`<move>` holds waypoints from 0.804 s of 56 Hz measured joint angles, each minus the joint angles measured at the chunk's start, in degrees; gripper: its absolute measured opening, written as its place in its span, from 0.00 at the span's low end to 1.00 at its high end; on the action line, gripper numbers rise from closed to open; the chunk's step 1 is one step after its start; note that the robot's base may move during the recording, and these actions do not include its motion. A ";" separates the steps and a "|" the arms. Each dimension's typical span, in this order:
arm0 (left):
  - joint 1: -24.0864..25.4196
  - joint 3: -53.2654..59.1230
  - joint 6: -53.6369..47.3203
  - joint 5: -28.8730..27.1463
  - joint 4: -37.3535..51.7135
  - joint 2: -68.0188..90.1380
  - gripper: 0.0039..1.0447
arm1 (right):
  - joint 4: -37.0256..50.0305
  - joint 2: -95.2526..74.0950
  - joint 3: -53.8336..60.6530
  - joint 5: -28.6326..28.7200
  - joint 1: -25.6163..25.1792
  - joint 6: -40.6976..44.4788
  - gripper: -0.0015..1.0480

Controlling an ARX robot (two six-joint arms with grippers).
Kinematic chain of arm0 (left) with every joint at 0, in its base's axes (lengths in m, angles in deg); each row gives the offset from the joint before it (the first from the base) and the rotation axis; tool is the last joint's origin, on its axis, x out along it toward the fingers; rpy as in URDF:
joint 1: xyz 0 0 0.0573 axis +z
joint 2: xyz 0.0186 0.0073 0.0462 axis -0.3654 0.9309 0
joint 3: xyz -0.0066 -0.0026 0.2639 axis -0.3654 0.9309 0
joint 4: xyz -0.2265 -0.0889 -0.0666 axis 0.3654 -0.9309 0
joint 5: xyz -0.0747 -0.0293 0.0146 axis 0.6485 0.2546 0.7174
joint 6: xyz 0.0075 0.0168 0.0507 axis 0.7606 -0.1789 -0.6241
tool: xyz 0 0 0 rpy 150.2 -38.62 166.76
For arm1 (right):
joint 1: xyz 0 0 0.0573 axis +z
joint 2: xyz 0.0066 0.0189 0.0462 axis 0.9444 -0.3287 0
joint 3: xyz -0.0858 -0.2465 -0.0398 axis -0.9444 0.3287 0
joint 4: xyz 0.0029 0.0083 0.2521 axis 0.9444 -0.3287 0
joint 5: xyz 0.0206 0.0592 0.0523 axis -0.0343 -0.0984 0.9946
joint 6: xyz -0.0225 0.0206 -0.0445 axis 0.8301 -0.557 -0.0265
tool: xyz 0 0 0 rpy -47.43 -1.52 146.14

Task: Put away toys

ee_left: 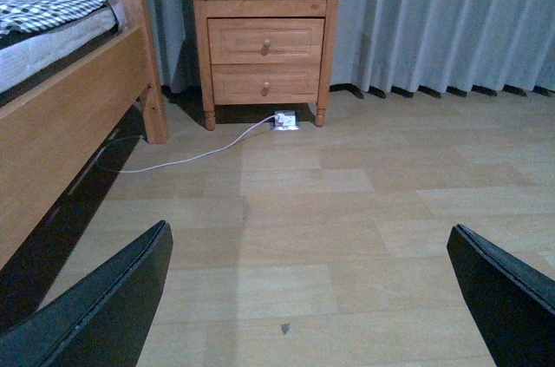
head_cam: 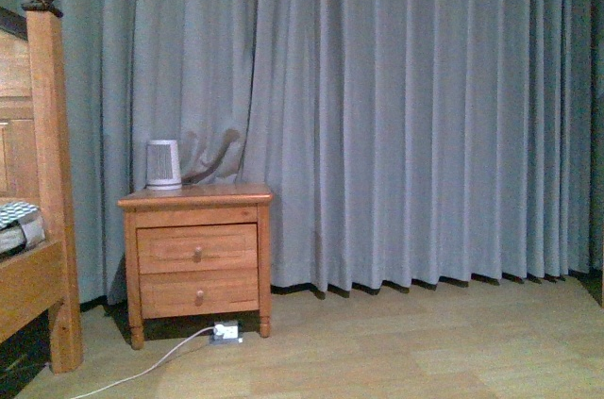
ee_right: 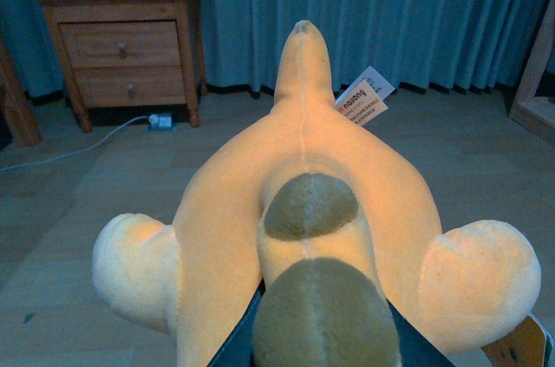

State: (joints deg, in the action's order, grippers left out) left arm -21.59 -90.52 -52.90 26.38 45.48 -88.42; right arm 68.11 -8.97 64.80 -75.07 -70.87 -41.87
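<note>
While left jaws hang wide open above the floor [ee_left: 347, 211], right jaws grip the orange plush [ee_right: 303, 159] between them.

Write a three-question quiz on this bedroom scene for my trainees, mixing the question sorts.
1. True or false: the left gripper is open with nothing between its fingers.
2. How many drawers does the nightstand have? A one, B two, C three.
3. Fill in: the right wrist view is mostly filled by an orange ____.

Key: 1 true. 2 B. 3 plush toy.
</note>
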 joint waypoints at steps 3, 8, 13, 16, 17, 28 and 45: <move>0.00 0.00 0.00 0.00 0.00 0.00 0.94 | 0.00 -0.02 0.00 0.00 0.00 0.00 0.07; 0.00 0.00 0.00 0.00 0.00 0.00 0.94 | 0.00 -0.02 0.00 0.02 0.00 0.00 0.07; 0.00 0.00 0.00 0.00 0.00 -0.02 0.94 | -0.02 0.00 0.00 0.00 0.00 0.00 0.07; 0.00 0.00 0.00 0.00 0.00 0.00 0.94 | -0.02 -0.04 0.00 0.00 0.00 0.00 0.07; 0.00 0.00 0.00 0.00 0.00 -0.02 0.94 | -0.02 -0.02 0.00 0.00 0.00 -0.02 0.07; 0.00 0.00 0.00 0.00 0.00 0.00 0.94 | -0.02 -0.04 0.00 0.00 0.00 0.00 0.07; 0.00 0.00 0.00 0.00 0.00 0.00 0.94 | 0.00 -0.02 0.00 0.02 0.00 0.00 0.07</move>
State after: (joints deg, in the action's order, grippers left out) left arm -21.59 -90.52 -52.90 26.38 45.48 -88.42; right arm 68.11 -9.00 64.80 -75.04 -70.87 -41.87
